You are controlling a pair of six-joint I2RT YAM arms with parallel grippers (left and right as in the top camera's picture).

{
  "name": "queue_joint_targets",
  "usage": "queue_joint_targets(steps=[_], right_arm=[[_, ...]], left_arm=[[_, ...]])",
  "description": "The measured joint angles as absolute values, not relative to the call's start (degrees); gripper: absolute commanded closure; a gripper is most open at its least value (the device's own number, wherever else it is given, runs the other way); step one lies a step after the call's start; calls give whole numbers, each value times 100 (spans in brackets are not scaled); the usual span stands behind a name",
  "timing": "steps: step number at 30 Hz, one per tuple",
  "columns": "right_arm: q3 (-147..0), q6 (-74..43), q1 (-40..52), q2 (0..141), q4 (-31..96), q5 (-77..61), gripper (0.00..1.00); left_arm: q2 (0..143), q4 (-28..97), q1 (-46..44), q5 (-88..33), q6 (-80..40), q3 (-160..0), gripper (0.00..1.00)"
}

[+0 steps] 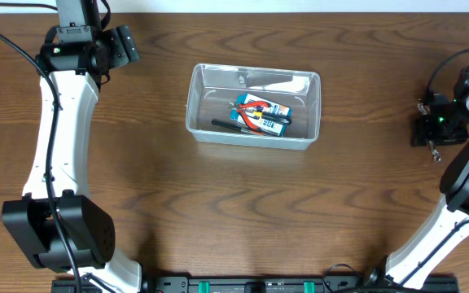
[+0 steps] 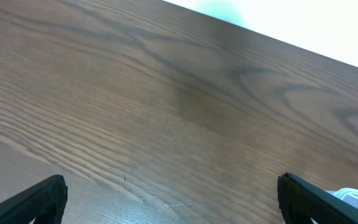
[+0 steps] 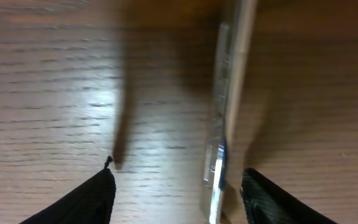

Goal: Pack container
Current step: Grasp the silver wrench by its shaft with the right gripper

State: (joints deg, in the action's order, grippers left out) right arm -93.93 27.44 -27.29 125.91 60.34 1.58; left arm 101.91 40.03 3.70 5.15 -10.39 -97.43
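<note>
Dark wood-grain table (image 1: pixel 137 187), pale background (image 2: pixel 328 25) beyond far edge; clear container (image 1: pixel 255 140) mid-table. Left gripper (image 2: pixel 173 199) spread wide, empty. Right gripper (image 3: pixel 178 193) half-open astride blurred thin silvery strip (image 3: pixel 229 93), not clamped.

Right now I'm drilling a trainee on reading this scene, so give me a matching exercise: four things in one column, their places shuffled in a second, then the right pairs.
Things:
1. container
2. blue-and-white box
3. left pincer
4. right pincer

Places:
A. by the right edge of the table
B. inside the container
C. middle of the table
D. over the table's far-left corner

Pairs: 1-C; 2-B; 3-D; 4-A
</note>
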Motion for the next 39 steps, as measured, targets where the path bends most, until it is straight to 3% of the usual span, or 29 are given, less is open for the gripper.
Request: queue_joint_targets(steps=[7, 16, 24, 35, 39], right_arm=[[-9393, 2617, -2998, 12595, 6031, 137, 48], [-9393, 2574, -3048, 12597, 6012, 34, 70], [-9393, 2574, -3048, 12597, 5931, -30, 80], [-9393, 2624, -3048, 12597, 5833, -156, 83], [-9393, 2659, -3048, 12597, 5828, -178, 94]], left_arm=[[10191, 4003, 370, 515, -1039, -9743, 2], [10191, 4003, 370, 515, -1041, -9743, 2], [10191, 4003, 370, 515, -1039, -9743, 2], [10191, 4003, 370, 515, -1039, -9743, 2], [10191, 4003, 370, 515, -1039, -9743, 2]])
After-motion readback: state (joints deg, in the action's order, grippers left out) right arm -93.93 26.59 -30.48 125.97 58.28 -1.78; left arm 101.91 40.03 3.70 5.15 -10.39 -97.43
